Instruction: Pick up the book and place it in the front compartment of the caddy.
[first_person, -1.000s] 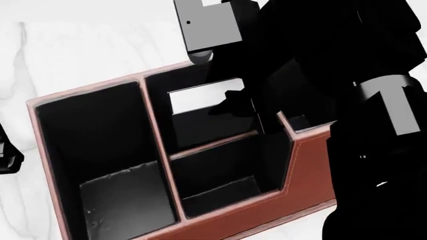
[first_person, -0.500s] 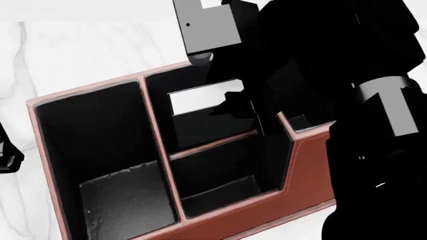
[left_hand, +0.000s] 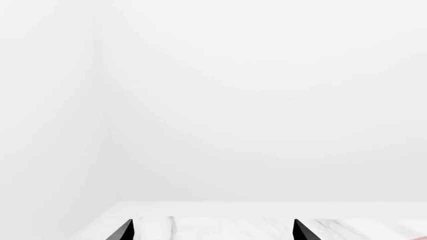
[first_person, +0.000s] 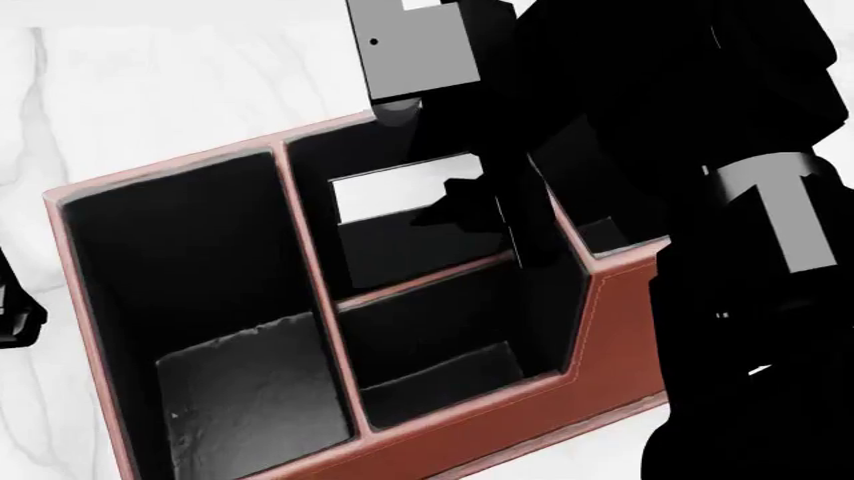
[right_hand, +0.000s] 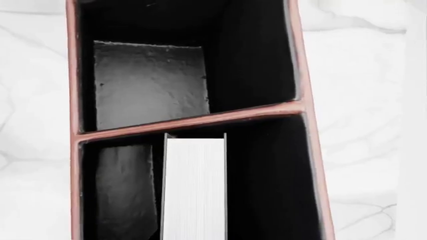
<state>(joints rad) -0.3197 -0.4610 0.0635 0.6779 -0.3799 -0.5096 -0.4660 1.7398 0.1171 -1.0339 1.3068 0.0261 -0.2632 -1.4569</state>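
We see the big brown caddy (first_person: 614, 330) on the white table (first_person: 160, 100), and our right arm (first_person: 641, 150) reaches down over its middle part. The book (first_person: 394, 195) stands on its edge inside the back middle compartment (first_person: 400, 250), with its white page side facing up. From the right wrist view the book (right_hand: 195, 187) sits down between the black walls, just behind the low red divider (right_hand: 193, 122) that splits the two middle cells. The right claw is hidden in the dark by the book, so we cannot tell if it is open, closed, or holding the book. Since half a second ago the caddy looks a tiny bit higher and further left in the head view, and more of the marble table shows at the top. The book has hardly moved inside its cell. Our left claw (left_hand: 212, 231) shows only two black fingertips (left_hand: 123, 231) at the edge of its own view. They are spread well apart with nothing between them, over the white table.
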